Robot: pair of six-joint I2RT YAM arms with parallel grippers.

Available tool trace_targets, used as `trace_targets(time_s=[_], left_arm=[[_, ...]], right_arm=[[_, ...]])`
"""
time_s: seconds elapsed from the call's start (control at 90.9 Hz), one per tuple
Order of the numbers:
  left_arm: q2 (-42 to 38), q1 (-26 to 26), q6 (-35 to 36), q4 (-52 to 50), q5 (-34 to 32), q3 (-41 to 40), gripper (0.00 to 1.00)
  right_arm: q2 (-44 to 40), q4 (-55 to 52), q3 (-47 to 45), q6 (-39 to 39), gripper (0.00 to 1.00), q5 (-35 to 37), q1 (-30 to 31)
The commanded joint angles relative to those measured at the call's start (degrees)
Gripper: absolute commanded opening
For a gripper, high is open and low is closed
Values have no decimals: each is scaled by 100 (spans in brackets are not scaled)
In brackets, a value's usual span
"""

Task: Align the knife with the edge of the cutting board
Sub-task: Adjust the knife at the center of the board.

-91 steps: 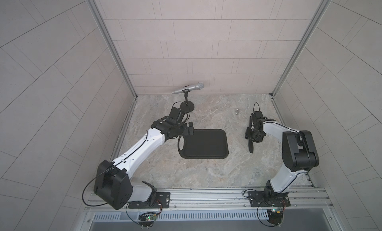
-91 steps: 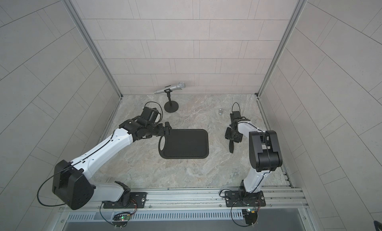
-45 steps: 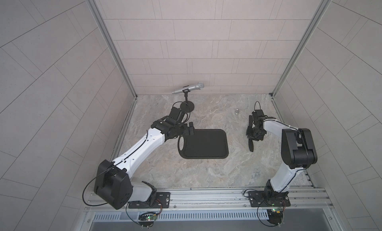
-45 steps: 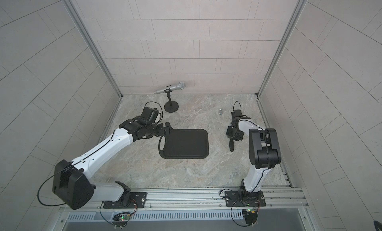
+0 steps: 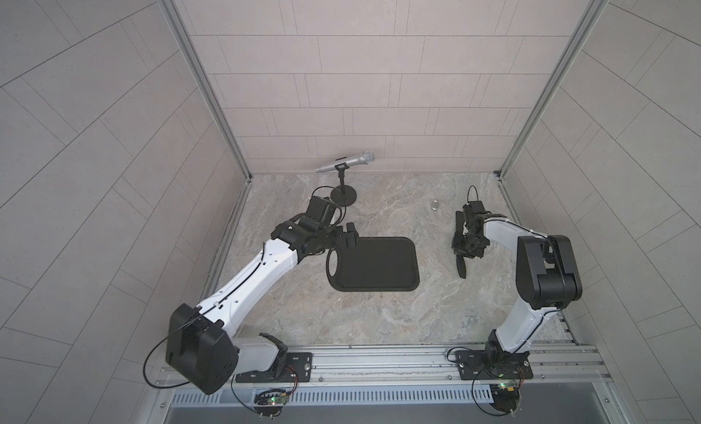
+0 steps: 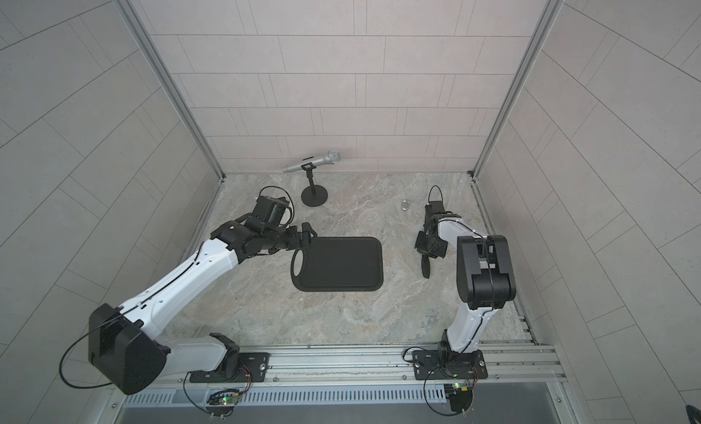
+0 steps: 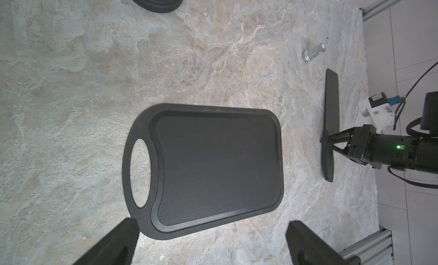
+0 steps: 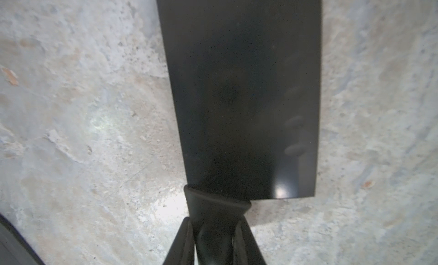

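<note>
The black cutting board (image 5: 375, 264) (image 6: 341, 264) lies flat mid-table, its handle hole toward my left arm. The all-black knife (image 5: 461, 268) (image 6: 425, 268) lies right of it, apart from the board and roughly parallel to its short right edge. My right gripper (image 5: 468, 247) (image 8: 214, 228) is shut on the knife's handle just behind the blade (image 8: 241, 97); both fingers (image 8: 182, 242) press its sides. The left wrist view shows the knife (image 7: 331, 102) flat on the table. My left gripper (image 5: 351, 236) (image 7: 211, 224) hovers open over the board's far handle-end corner (image 7: 213, 161), holding nothing.
A microphone (image 5: 345, 162) on a round black stand base (image 5: 343, 196) stands at the back, behind my left wrist. A small silver object (image 5: 434, 205) (image 7: 312, 53) sits beyond the knife's blade tip. Booth walls close in on three sides, and a metal rail (image 5: 379, 359) runs along the front.
My right gripper's jaws have narrowed onto the knife handle. The knife and the board have stayed where they were; the left arm has shifted slightly.
</note>
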Motion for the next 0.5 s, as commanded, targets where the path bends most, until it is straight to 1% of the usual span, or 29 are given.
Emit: trace_targets(time_s=[0.0, 0.099, 0.484], left_arm=[[-99, -18, -24, 40, 74, 103, 100], [-128, -20, -17, 42, 22, 100, 100], [-164, -23, -5, 58, 44, 67, 100]], right_arm=[[277, 48, -208, -31, 10, -237, 19], [243, 45, -234, -24, 0, -263, 20], [-409, 479, -738, 172, 0, -924, 18]])
